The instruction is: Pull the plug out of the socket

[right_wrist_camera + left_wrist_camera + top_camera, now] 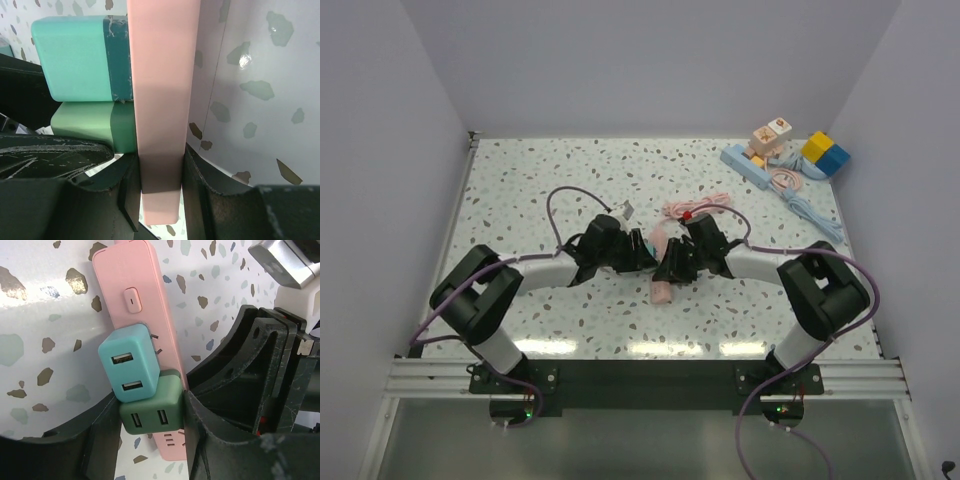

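A pink power strip [145, 285], the socket, lies on the speckled table with two USB plugs in it. The teal plug [130, 362] is tilted, and its metal prongs show. Just below it sits the green plug [150, 412]. My left gripper [150, 410] is shut on the green plug, with a finger pressed against each of its sides. My right gripper [160, 185] is shut on the near end of the pink strip [162, 75]. In the top view both grippers [645, 250] [675, 262] meet over the strip [663, 290] at the table's middle.
The strip's pink cable [705, 207] is coiled just behind the grippers. At the back right lie a blue power strip [745, 168] with plugs in it, a coiled blue cable [805, 205] and yellow and blue blocks [825, 152]. White walls close in the table.
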